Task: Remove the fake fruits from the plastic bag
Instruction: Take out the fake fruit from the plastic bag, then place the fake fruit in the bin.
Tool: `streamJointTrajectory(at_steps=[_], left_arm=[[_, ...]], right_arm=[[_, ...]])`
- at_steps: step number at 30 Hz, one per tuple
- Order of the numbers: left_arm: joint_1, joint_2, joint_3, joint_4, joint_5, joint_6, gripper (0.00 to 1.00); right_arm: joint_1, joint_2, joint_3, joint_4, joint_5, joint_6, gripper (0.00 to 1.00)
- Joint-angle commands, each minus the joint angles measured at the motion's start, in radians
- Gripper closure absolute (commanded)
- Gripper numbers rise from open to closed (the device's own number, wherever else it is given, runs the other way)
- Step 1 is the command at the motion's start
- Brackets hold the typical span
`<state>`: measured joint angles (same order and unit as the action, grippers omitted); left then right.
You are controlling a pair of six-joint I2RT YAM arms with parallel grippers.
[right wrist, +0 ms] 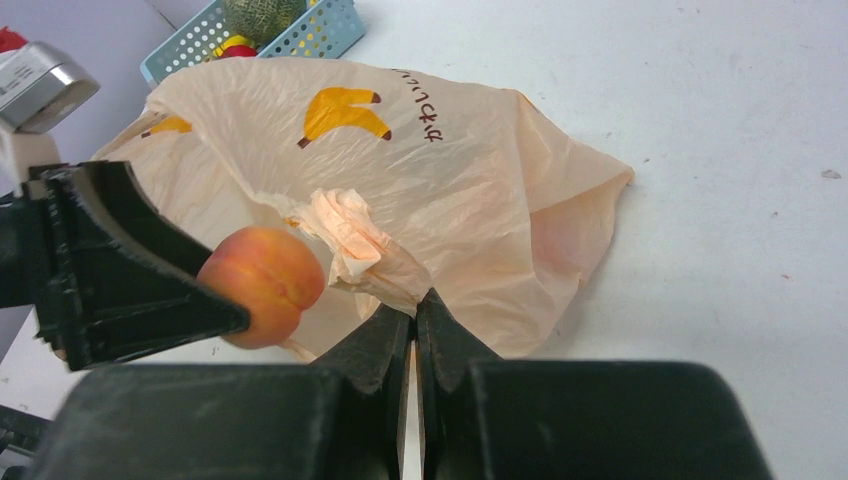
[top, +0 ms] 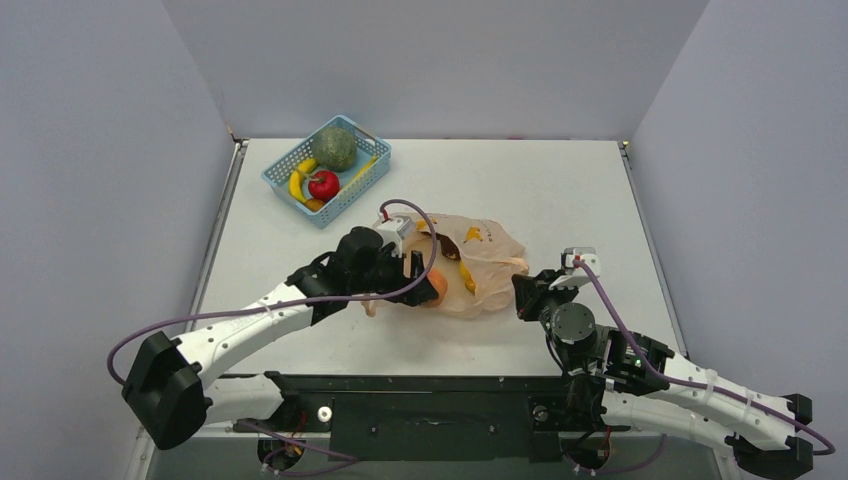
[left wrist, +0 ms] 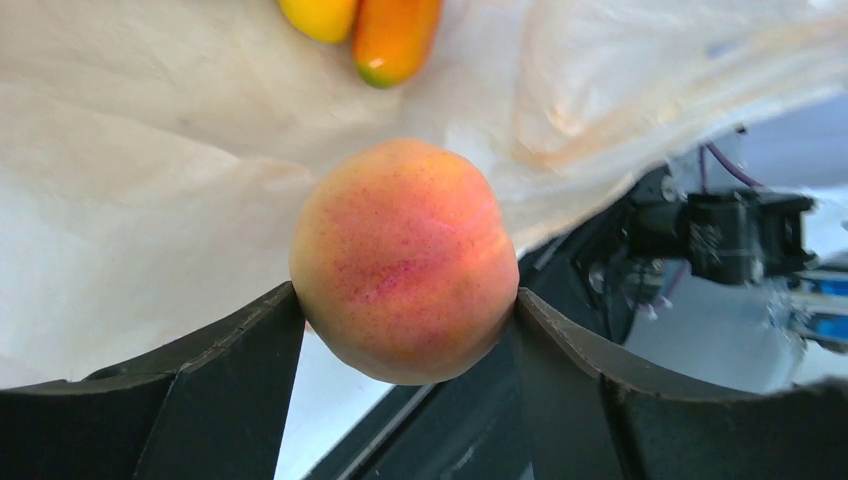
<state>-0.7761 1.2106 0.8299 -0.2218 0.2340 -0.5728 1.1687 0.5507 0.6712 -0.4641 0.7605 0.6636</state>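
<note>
Both arms are white shells with black joints, left arm (top: 240, 330) and right arm (top: 690, 398) alike. A thin purple cable (top: 404, 201) loops along each. Fingers (left wrist: 220, 400) are chunky matte black wedges, plus a round grey cap (top: 572, 322) on the right wrist.

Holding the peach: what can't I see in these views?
1. Fruit count left in the bag: top view, film and left arm cover it. Left wrist's top edge crops an orange fruit and a yellow fruit.
2. Peach: top view, left gripper covers most of it.
3. Basket: right wrist, top edge crops it.
</note>
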Motion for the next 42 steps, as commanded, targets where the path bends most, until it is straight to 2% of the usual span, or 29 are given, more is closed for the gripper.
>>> streamJointTrajectory(at_steps=[1,8,13,17,20,24,29,35,40,42], left_arm=[[0.003,-0.122,-0.012,0.011,0.171,-0.022,0.86],[0.013,-0.288,0.079,-0.098,0.269,0.011,0.89],[0.098,-0.356,0.178,-0.196,0.275,0.025,0.90],[0.234,-0.366,0.299,-0.342,0.157,0.088,0.90],[0.371,-0.348,0.348,-0.368,0.019,0.095,0.89],[0.508,-0.300,0.330,-0.273,-0.045,0.050,0.89],[0.629,-0.193,0.233,-0.027,-0.140,-0.033,0.88],[0.667,0.051,0.195,0.256,-0.259,-0.021,0.88],[0.678,0.320,0.307,0.396,-0.241,0.002,0.87],[0.681,0.443,0.379,0.403,-0.224,-0.002,0.87]], right_arm=[[0.004,-0.002,0.017,0.037,0.050,-0.015,1.00],[0.002,0.021,0.013,0.050,0.048,-0.030,1.00],[0.002,0.031,0.029,0.042,0.028,-0.037,1.00],[0.001,0.004,0.015,0.036,0.031,-0.026,1.00],[0.002,-0.019,0.005,0.031,0.029,-0.024,1.00],[-0.001,-0.030,0.006,0.026,0.040,-0.031,1.00],[0.000,-0.031,0.003,0.032,0.040,-0.040,1.00],[-0.002,-0.045,-0.005,0.031,0.058,-0.039,1.00],[-0.003,-0.078,0.005,0.012,0.060,-0.039,1.00],[-0.005,-0.082,0.012,-0.003,0.063,-0.039,1.00]])
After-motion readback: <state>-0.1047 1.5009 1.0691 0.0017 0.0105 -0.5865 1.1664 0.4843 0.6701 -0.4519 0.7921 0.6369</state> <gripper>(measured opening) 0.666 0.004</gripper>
